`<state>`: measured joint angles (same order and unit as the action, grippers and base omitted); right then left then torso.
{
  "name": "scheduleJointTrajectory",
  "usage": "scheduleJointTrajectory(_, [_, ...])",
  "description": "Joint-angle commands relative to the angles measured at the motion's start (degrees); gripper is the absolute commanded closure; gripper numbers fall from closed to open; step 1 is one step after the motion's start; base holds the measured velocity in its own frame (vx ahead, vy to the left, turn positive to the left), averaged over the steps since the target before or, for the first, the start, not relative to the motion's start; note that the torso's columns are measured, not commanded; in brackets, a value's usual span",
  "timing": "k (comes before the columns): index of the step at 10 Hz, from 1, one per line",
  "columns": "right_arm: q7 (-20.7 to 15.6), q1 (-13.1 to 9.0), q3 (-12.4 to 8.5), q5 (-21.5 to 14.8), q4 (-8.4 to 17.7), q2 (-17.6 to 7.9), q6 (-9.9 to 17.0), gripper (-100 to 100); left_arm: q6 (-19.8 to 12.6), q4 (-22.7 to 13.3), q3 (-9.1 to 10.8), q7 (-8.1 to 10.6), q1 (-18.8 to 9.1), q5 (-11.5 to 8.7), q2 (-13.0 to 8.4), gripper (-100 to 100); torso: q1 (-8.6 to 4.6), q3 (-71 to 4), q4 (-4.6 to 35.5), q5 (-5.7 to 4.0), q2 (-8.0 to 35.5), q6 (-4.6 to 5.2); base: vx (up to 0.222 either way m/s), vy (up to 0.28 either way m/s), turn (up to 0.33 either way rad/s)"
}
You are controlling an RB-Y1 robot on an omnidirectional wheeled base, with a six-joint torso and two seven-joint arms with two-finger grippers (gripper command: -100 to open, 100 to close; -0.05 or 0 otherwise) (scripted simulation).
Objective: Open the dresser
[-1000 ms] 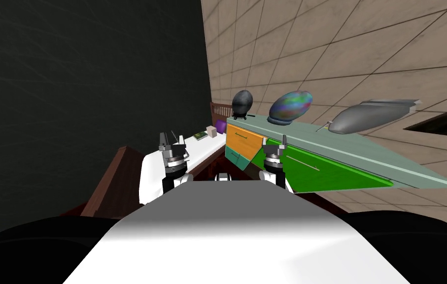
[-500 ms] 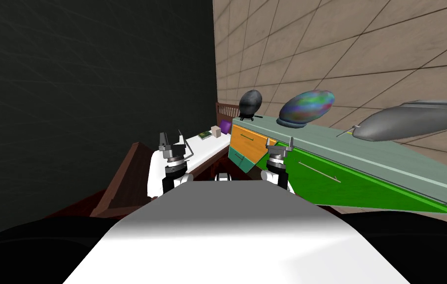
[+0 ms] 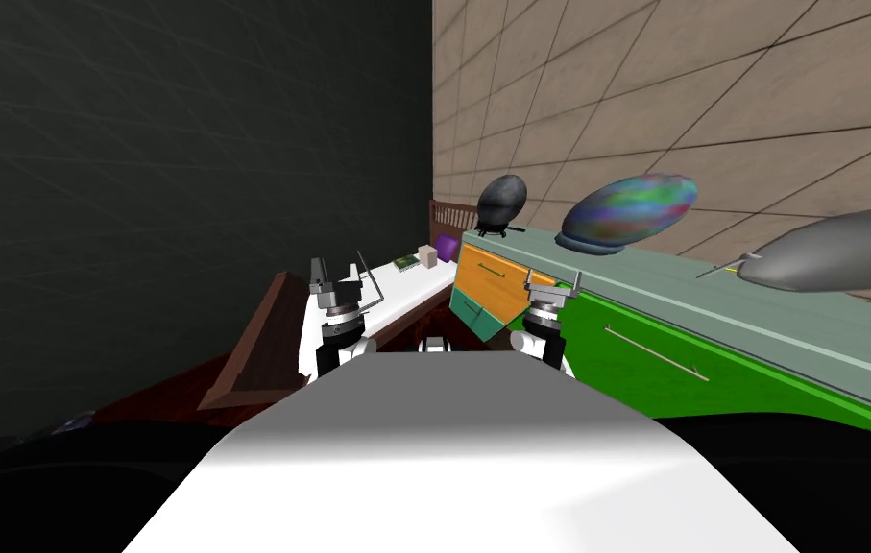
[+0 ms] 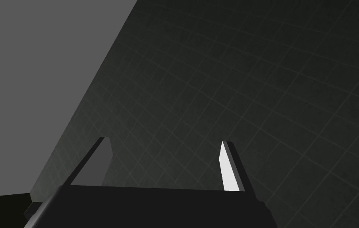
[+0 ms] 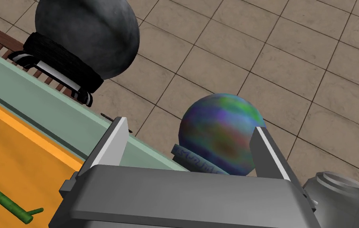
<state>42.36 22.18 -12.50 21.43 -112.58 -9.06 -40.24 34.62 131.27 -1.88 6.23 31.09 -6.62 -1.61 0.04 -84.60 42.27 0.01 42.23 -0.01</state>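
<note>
Dresser (image 3: 673, 288) runs off the right edge, right end not seen; its green front (image 3: 654, 370) is cropped there too. Grey jar (image 3: 846, 254) on top is cut at the right edge, and cropped by the frame in the right wrist view as well. Right gripper (image 3: 551, 278) covers the seam between the orange drawer front (image 3: 491, 278) and the green front. Small items (image 3: 428, 255) on the far white surface (image 3: 404, 283), left of the dresser: too small to name. Right wrist view: dark round object (image 5: 87, 35) cropped by the frame, colourful ball (image 5: 222, 130) base hidden behind the gripper body, green handle (image 5: 4, 200) runs out of frame.

Passage between bed (image 3: 409, 286) and dresser (image 3: 616, 370); ornaments (image 3: 630, 209) line dresser top.
</note>
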Motion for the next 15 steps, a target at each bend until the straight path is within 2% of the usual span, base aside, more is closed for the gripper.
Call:
scheduleJointTrajectory(1, [3.3, -0.3, -0.6, 1.6, 0.9, -0.1, -0.6, -100, 0.0, 0.0, 0.00, 0.00, 0.0, 0.0, 0.0, 0, -0.03, 0.0, 0.0, 0.00, 0.0, 0.02, 0.019, 0.019, 0.002])
scheduleJointTrajectory(2, [5.5, -1.1, -1.8, 4.3, 2.6, -0.2, -1.7, -100, 0.0, 0.0, 0.01, 0.00, 0.0, 0.0, 0.0, 0, -0.11, 0.1, 0.0, -0.02, 0.1, 0.04, 0.023, 0.039, 0.199])
scheduleJointTrajectory(3, [7.0, -1.1, -1.8, 4.3, 2.6, -0.2, -1.7, -100, 0.0, 0.0, 0.00, 0.00, 0.0, 0.0, 0.0, 0, -0.03, 0.1, 0.0, -0.02, 0.1, -0.02, 0.027, 0.035, 0.105])
scheduleJointTrajectory(4, [8.6, -1.9, -2.9, 6.8, 4.4, -0.2, -2.7, -100, 0.0, 0.0, 0.00, 0.00, 0.0, 0.0, 0.0, 0, -0.04, 0.0, 0.0, 0.00, 0.1, 0.04, 0.026, 0.052, 0.185])
scheduleJointTrajectory(6, [10.8, -1.9, -2.9, 7.1, 4.4, -0.2, -2.7, -100, 0.0, 0.0, 0.00, 0.00, 0.0, 0.0, 0.0, 0, -0.04, 0.0, 0.0, 0.00, 0.1, 0.04, 0.021, 0.029, 0.038])
scheduleJointTrajectory(7, [12.9, -2.7, -4.0, 9.7, 6.3, -0.3, -3.7, -100, 0.0, 0.0, 0.01, 0.00, 0.0, 0.0, 0.0, 0, -0.13, 0.1, 0.0, -0.03, 0.1, 0.04, 0.035, 0.034, 0.190])
scheduleJointTrajectory(8, [14.5, -2.7, -4.0, 9.9, 6.3, -0.3, -3.7, -100, 0.0, 0.0, 0.00, 0.00, 0.0, 0.0, 0.0, 0, -0.06, 0.0, 0.0, -0.02, 0.0, -0.03, 0.031, 0.032, 0.112])
scheduleJointTrajectory(9, [16.1, -3.7, -5.1, 12.3, 8.1, -0.4, -4.7, -100, 0.0, 0.0, 0.01, 0.00, 0.0, 0.0, 0.0, 0, -0.04, 0.0, 0.0, 0.00, 0.0, 0.03, 0.029, 0.044, 0.201])
scheduleJointTrajectory(11, [18.6, -3.7, -5.1, 12.7, 8.1, -0.4, -4.7, -100, 0.0, 0.0, 0.01, 0.00, 0.0, 0.0, 0.0, 0, -0.04, 0.0, 0.0, 0.00, 0.1, 0.05, 0.020, 0.023, 0.024])
scheduleJointTrajectory(12, [20.8, -4.7, -6.0, 15.4, 10.1, -0.6, -5.6, -100, 0.0, 0.0, 0.01, 0.00, 0.0, 0.0, 0.0, 0, -0.11, 0.1, 0.0, -0.03, 0.1, 0.04, 0.021, 0.031, 0.171])
scheduleJointTrajectory(13, [22.2, -4.7, -6.0, 15.4, 10.1, -0.6, -5.6, -100, 0.0, 0.0, 0.00, 0.00, 0.0, 0.0, 0.0, 0, -0.04, 0.0, 0.0, -0.02, 0.1, -0.03, 0.021, 0.027, 0.107])
scheduleJointTrajectory(14, [24.0, -5.7, -6.9, 17.9, 12.0, -0.7, -6.4, -100, 0.0, 0.0, 0.01, 0.00, 0.0, 0.0, 0.0, 0, -0.05, 0.0, 0.0, 0.00, 0.1, 0.03, 0.026, 0.038, 0.146])
scheduleJointTrajectory(15, [25.8, -5.7, -6.9, 18.2, 12.0, -0.7, -6.4, -100, 0.0, 0.0, 0.00, 0.00, 0.0, 0.0, 0.0, 0, 0.00, 0.0, 0.0, 0.00, 0.0, 0.00, 0.025, 0.033, 0.076])
